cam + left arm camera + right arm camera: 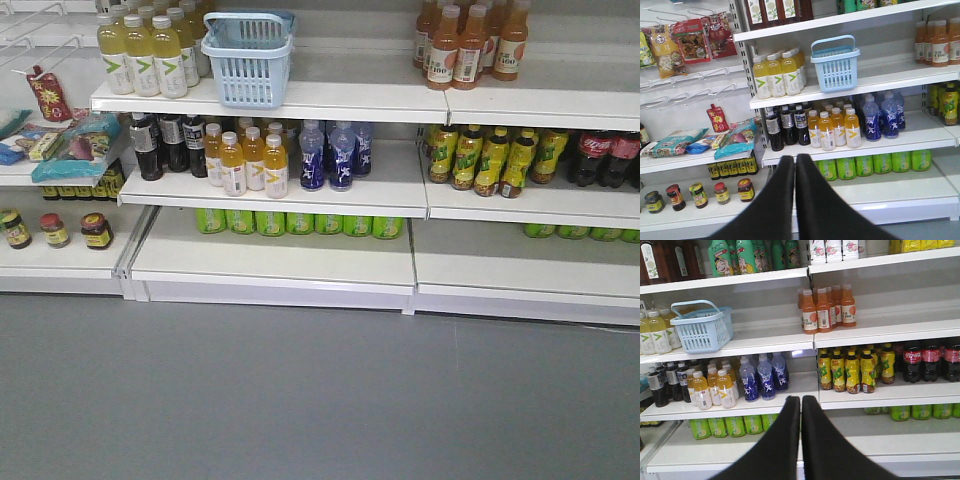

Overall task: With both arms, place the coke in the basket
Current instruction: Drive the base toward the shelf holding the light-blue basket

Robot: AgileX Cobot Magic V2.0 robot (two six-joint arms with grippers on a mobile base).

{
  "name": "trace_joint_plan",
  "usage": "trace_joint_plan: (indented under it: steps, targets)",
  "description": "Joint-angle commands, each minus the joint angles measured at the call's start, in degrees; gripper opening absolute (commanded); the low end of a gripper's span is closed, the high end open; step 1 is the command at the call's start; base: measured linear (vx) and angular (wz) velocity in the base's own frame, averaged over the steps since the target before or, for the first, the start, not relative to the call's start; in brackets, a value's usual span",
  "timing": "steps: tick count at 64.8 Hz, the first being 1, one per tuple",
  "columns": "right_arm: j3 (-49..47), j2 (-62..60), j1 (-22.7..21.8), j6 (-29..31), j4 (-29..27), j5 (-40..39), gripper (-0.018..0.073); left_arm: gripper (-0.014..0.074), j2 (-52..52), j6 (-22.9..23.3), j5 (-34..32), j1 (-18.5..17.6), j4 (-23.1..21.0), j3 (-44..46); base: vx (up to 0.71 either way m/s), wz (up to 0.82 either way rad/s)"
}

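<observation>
The black wedge-shaped left claw point(795, 167) and right claw point(801, 407) are each pressed together, holding nothing. Dark coke bottles with red wrap labels point(912, 360) stand on the white middle shelf point(880, 392), at its right. They are well apart from the pale blue slotted plastic basket point(702, 331) on the upper shelf point(765, 342).

The front view looks down on the white shelves point(340, 100), the pale blue slotted plastic basket point(248, 62) at upper left. Both wrist views face that basket level, from nearer.
</observation>
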State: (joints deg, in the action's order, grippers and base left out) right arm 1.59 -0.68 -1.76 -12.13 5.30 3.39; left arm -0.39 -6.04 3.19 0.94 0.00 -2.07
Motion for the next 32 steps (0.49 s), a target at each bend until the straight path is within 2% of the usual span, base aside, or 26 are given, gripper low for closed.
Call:
trace_joint_plan:
  steps: [1,32]
  targets:
    - [0.87,-0.86,-0.25,0.33,0.29,-4.02,-0.0004,-0.0008,-1.06,0.37,-4.07,-0.24,-0.82,-0.26,0.16,-0.01]
    - [0.87,-0.86,-0.25,0.33,0.29,-4.02,-0.0004,-0.0008,-1.06,0.37,-4.07,-0.24,-0.82,-0.26,0.18,-0.03]
